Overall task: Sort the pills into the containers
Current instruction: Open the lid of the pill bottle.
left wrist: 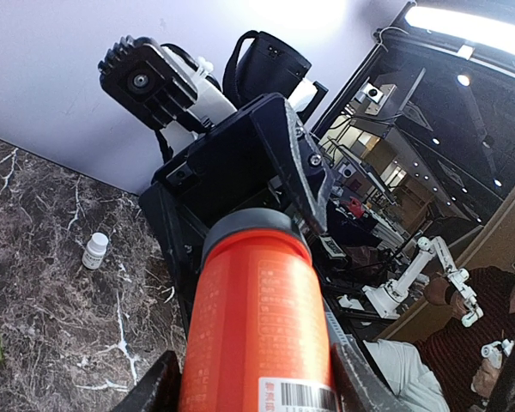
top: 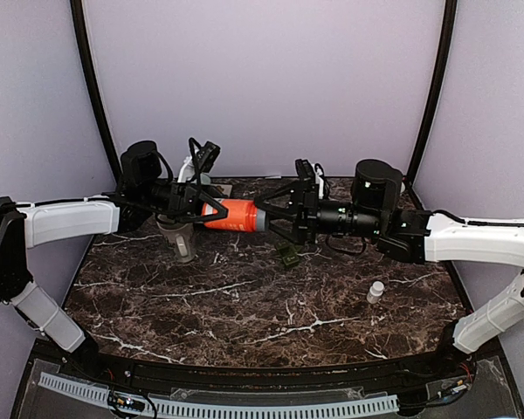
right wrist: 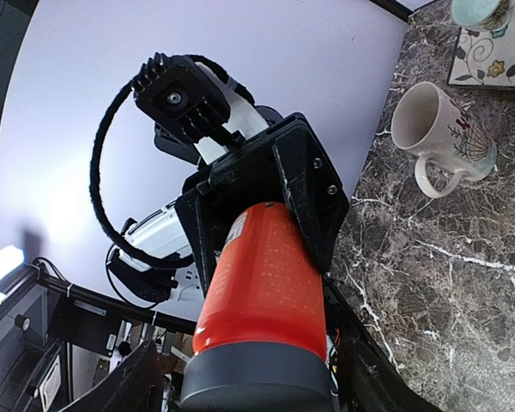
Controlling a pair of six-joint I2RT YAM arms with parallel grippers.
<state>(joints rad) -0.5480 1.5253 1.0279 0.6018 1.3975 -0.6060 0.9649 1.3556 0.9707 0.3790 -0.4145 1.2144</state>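
Note:
An orange pill bottle (top: pixel 233 214) with a grey cap (top: pixel 258 218) is held level in the air above the back of the marble table (top: pixel 244 314), between both arms. My left gripper (top: pixel 208 210) is shut on its orange body (left wrist: pixel 257 326), with a finger on each side. My right gripper (top: pixel 273 217) is closing round the grey cap (right wrist: pixel 256 378) from the opposite end. A small white pill bottle (top: pixel 375 291) stands on the table at the right, also in the left wrist view (left wrist: pixel 94 250).
A pale mug (top: pixel 180 239) stands under the left gripper, also in the right wrist view (right wrist: pixel 442 133). A floral tile (right wrist: pixel 498 60) carrying a teal cup lies behind it. A small green tag (top: pixel 288 256) lies near the table's middle.

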